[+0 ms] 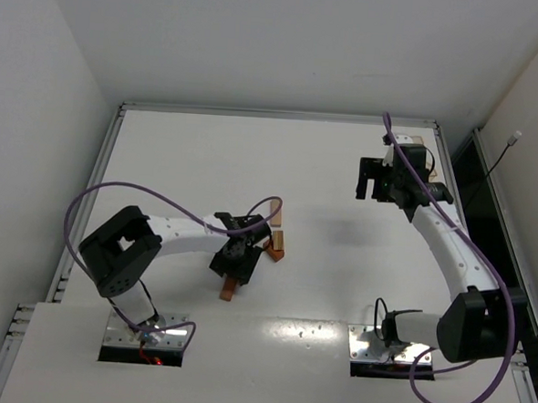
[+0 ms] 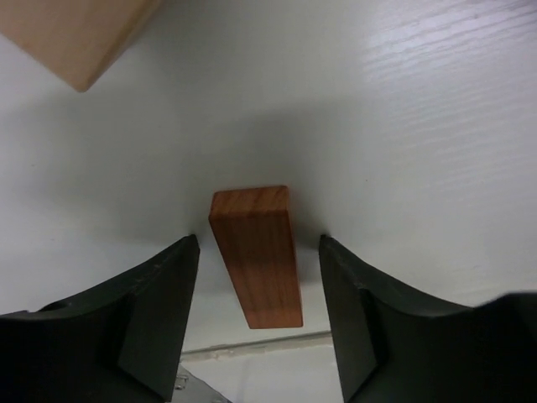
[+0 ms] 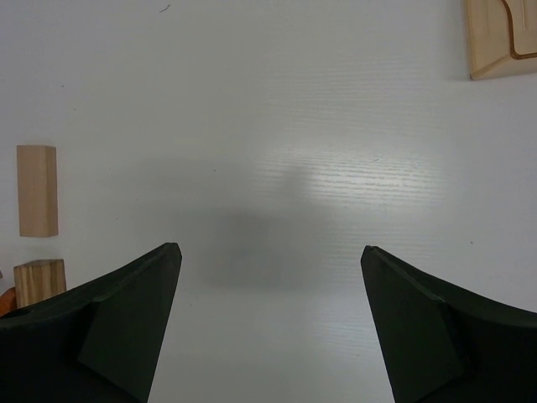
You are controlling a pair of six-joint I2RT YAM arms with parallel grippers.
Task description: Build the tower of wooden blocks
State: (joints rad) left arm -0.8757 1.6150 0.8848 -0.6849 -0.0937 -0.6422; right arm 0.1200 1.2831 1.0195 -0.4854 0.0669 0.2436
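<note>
The reddish-orange bar (image 2: 256,256) lies flat on the white tabletop (image 2: 436,126), near the front edge, left of centre. The left pincer (image 2: 258,243) straddles it: the two dark fingers (image 2: 159,302) stand apart, one along each long side, with a sliver of tabletop showing on both sides, so nothing is clamped yet. The bar sits slightly askew between them, and a tan block (image 2: 75,34) lies just beyond it. It looks like solid wood, so I judge it light and stiff, not prone to crushing, though its smooth faces may slide if pinched off-centre. The best hold is probably across the two long side faces near mid-length, which would also square it up. The right pincer (image 3: 270,249) hangs wide apart and holds nothing, well off to the far right. Its wrist view shows a pale bar (image 3: 38,191) and a grooved wooden board (image 3: 503,38) at the edges.
</note>
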